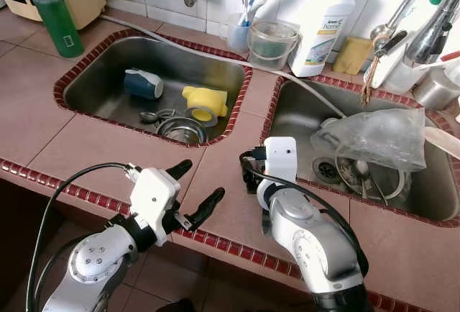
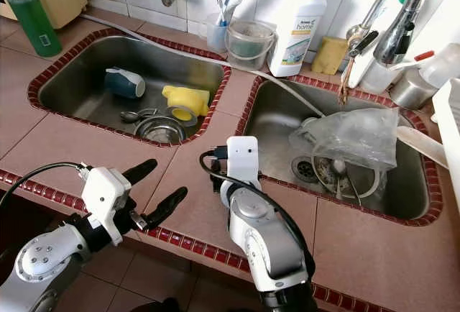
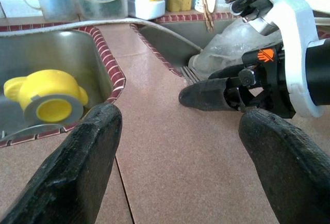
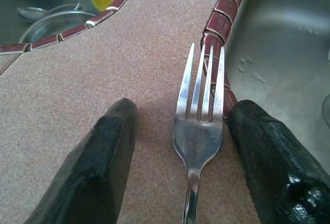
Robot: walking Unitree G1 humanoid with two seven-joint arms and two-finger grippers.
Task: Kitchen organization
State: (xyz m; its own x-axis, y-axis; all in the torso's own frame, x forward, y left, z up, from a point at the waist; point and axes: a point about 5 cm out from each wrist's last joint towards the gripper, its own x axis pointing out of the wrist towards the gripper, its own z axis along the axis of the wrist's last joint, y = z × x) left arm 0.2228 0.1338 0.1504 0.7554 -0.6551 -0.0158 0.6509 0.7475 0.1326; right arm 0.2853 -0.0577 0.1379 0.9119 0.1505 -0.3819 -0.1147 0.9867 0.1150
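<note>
At lower left of the frame the left gripper (image 1: 192,190) hovers over the counter (image 1: 86,147) edge, fingers spread. At centre the right arm (image 1: 302,233) bends down onto the strip between two sinks. The left sink (image 1: 79,89) holds a blue cup (image 1: 142,83), a yellow cup (image 1: 205,101) and a steel bowl (image 1: 181,130); the right sink (image 1: 295,111) holds a plastic bag (image 1: 374,138).

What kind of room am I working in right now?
Most likely a home kitchen: a tiled counter with a double steel sink, dirty dishes such as a yellow cup, and a fork between the right gripper fingers.
</note>
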